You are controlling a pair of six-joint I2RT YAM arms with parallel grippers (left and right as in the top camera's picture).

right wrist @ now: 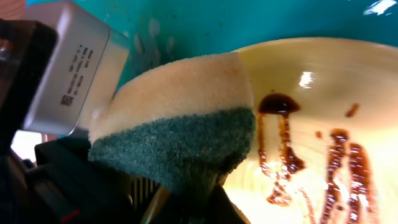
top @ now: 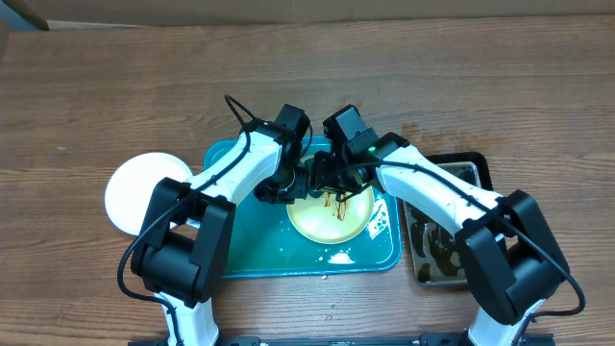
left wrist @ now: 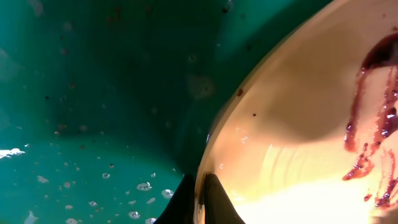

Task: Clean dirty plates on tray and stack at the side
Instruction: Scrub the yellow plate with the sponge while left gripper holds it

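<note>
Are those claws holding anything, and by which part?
Left gripper pinches the plate by its rim; right gripper clamps a sponge by its green side.

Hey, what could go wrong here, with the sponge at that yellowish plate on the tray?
The left fingers pinch only the thin rim of the plate; pressure from the sponge could pry it loose. The tray is wet with droplets, so a dropped plate might skid. Runny sauce could smear rather than lift.
</note>
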